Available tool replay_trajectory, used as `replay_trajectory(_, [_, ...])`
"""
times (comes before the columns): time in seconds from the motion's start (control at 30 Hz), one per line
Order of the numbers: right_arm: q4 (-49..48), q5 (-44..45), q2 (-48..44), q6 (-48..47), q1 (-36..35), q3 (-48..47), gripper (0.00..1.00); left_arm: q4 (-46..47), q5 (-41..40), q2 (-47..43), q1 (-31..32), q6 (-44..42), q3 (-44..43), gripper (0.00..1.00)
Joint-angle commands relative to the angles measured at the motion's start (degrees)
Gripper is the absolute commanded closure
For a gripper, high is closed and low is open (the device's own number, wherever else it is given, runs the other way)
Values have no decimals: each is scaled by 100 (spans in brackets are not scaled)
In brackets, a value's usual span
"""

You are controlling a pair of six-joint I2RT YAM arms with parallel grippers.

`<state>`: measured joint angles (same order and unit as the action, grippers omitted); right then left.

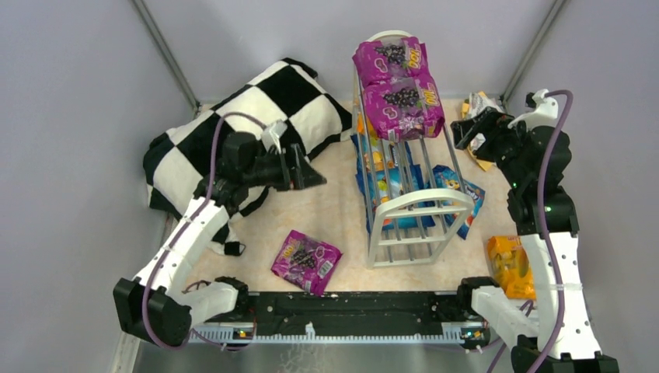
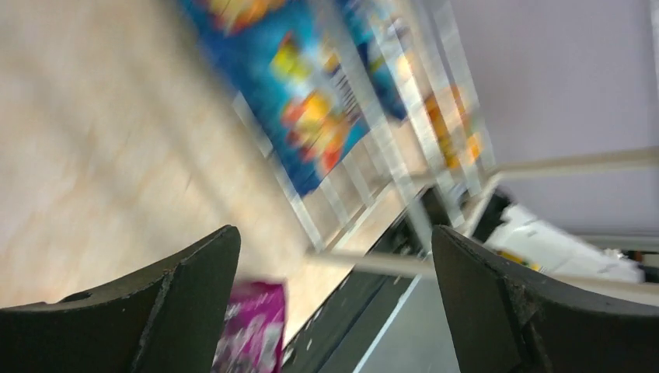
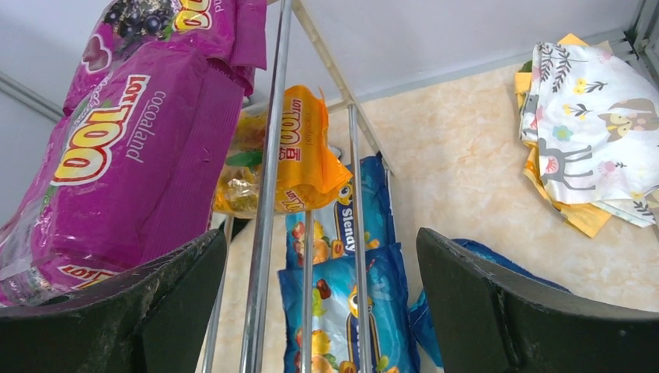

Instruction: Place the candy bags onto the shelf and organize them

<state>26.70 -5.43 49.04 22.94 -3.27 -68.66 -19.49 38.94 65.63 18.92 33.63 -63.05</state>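
The white wire shelf (image 1: 420, 196) stands upright. Two purple bags (image 1: 396, 85) lie on its top tier at the far end. Blue bags (image 1: 385, 175) and an orange bag (image 3: 307, 148) lie on its lower tier. Off the shelf, a loose blue bag (image 1: 460, 198) rests against its right side, a loose purple bag (image 1: 305, 260) lies flat to its left, and a loose orange bag (image 1: 509, 264) lies to its right.

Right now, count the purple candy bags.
3: far purple bag and near purple bag atop the shelf, loose purple bag on the table. Others may be hidden.

The left arm is leaning forward, the left gripper (image 1: 309, 174) pointing right with fingers (image 2: 186, 303) spread, empty. The right arm is standing tall, the right gripper (image 1: 468, 129) gaping leftward, empty.
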Motion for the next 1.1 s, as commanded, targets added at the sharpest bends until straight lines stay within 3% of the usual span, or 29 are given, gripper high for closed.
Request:
replay_trajectory(0.0, [30,5,121,-60,-42,-189,9,-1329,-514,-529,-11,-842,957,2])
replay_trajectory(0.17, [187,98,88,-76,-42,-205,9,-1456,-407,-1186,189,-535,1684,1])
replay_trajectory(0.37, [262,100,147,-54,-42,-251,9,-1478,-1380,-1442,1267,129,2174,2])
replay_trajectory(0.5, [226,69,167,-40,-42,-253,9,-1651,-2176,-1144,2064,183,2079,3])
replay_trajectory(0.67, [256,93,213,-121,-42,-232,9,-2074,-3275,-459,2974,491,1651,18])
replay_trajectory(0.8, [242,69,189,-140,-42,-165,8,-2396,-4391,-301,3454,1413,1570,40])
replay_trajectory(0.93, [219,42,164,-160,-42,-95,8,-3266,-5308,-479,3688,2585,1477,21])
replay_trajectory(1.07, [159,27,148,-176,-45,-8,8,-3055,-5109,-851,3685,3191,1943,16])
